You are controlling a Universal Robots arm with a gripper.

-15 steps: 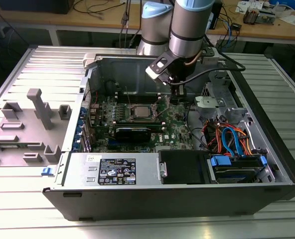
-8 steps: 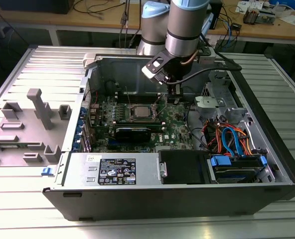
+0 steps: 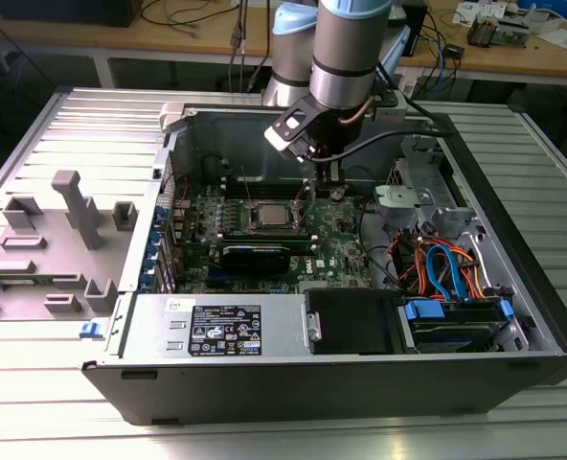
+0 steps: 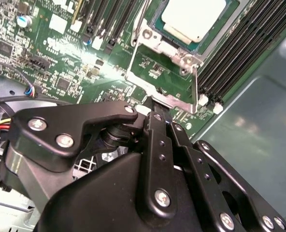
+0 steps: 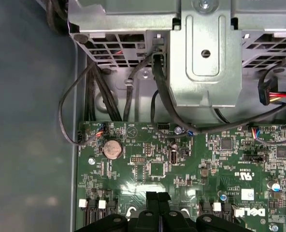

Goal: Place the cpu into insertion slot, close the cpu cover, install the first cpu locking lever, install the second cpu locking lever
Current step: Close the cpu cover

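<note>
The cpu (image 4: 193, 19), a square chip with a silver-grey top, lies in the insertion slot (image 3: 270, 215) on the green motherboard (image 5: 152, 169). The silvery cpu cover (image 4: 163, 47) stands open beside it, leaving the chip uncovered. A thin metal locking lever (image 4: 195, 84) runs along one side of the socket, and another lever (image 4: 140, 26) stands beside the opposite side. My gripper (image 4: 154, 111) is shut, its black fingertips (image 5: 152, 197) pressed together with nothing seen between them. It hovers just off the socket's outer edge, on the exterior view's right of the socket (image 3: 324, 178).
Black memory slots (image 4: 239, 43) flank the socket. A long black card (image 3: 255, 255) sits in front of it. A metal drive cage (image 5: 206, 53) with black cables, the power supply (image 3: 221, 331) and coloured cables (image 3: 446, 268) crowd the case. The case walls hem everything in.
</note>
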